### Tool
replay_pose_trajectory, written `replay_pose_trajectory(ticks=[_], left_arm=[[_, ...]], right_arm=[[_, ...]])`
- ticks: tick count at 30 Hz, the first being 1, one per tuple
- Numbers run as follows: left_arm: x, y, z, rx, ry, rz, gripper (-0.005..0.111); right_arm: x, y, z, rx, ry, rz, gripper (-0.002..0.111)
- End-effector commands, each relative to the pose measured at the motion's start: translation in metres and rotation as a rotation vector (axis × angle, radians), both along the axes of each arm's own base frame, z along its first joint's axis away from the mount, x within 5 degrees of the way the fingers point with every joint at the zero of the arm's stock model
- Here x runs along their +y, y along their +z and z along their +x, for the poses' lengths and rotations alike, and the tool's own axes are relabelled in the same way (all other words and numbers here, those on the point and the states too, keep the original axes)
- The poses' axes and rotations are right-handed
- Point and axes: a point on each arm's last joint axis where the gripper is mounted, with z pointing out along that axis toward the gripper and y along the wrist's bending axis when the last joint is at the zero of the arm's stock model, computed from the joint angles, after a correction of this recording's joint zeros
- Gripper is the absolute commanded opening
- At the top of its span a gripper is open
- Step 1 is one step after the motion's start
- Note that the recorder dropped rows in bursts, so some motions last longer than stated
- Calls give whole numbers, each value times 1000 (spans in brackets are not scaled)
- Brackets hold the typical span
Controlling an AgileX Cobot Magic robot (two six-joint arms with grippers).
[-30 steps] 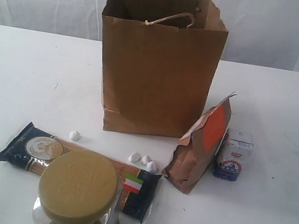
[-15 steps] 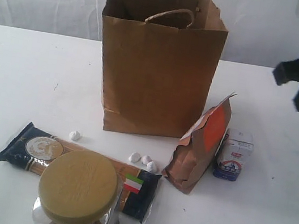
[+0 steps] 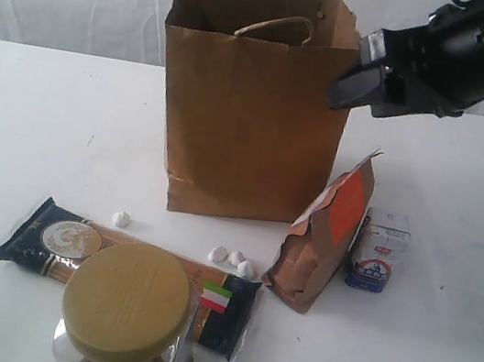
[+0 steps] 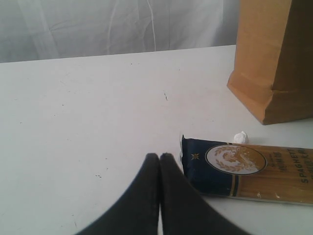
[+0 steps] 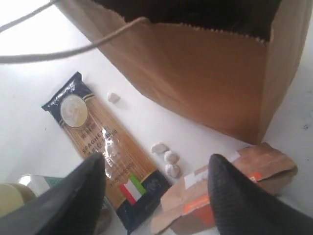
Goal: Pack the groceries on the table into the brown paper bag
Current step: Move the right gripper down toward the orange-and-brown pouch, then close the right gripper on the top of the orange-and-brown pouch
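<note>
The brown paper bag (image 3: 255,100) stands upright and open-topped toward the back middle of the white worktop (image 3: 46,130), one of its twisted paper handles (image 3: 277,27) drooping over the front rim. Just off its front right corner an orange-brown pouch (image 3: 323,241) leans with its torn top tilted up, and a small white-and-blue carton (image 3: 378,250) stands upright just beside the pouch, on the side away from the bag. In front of the bag a navy spaghetti packet (image 3: 130,269) lies flat, with a few small white bits (image 3: 234,259) scattered between it and the bag. A clear jar (image 3: 127,311) with a wide tan lid sits at the near edge, covering part of the packet from the exterior view. The right gripper (image 5: 155,161) hovers by the bag's upper right corner, above the pouch, its fingers partly open and holding nothing. The left gripper (image 4: 159,157) is high over bare worktop near the packet's navy end, its fingers pressed together and empty.
</note>
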Motion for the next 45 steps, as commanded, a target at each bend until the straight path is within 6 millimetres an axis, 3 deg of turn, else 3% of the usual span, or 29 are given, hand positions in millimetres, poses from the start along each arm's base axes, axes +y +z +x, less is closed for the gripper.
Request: replay_pose_trajectory(ticks=[1,3,6,9,13,17,41,45], left_arm=[[0,-1,0,-1,-5,-10,0],[0,-1,0,-1,-5,-10,0],[0,-1,0,-1,-5,-10,0],[0,-1,0,-1,-5,-10,0],[0,-1,0,-1,-5,-10,0],[0,-1,0,-1,-5,-10,0],[0,-1,0,-1,-5,-10,0],[0,-1,0,-1,-5,-10,0]], right_arm=[[2,-21,9,58,-15,31,58],[3,-28,12,102,-33,35,58],[-1,-32,11,313,-279,96,58],[9,-35,13,296,-378,71,58],[27,-48,8,293,-504,-95,58],[33,-49,10,240,-583,-113,58],[43,-100,32,344,-587,-202,58],[41,-102,33,328,-568,-235,48]])
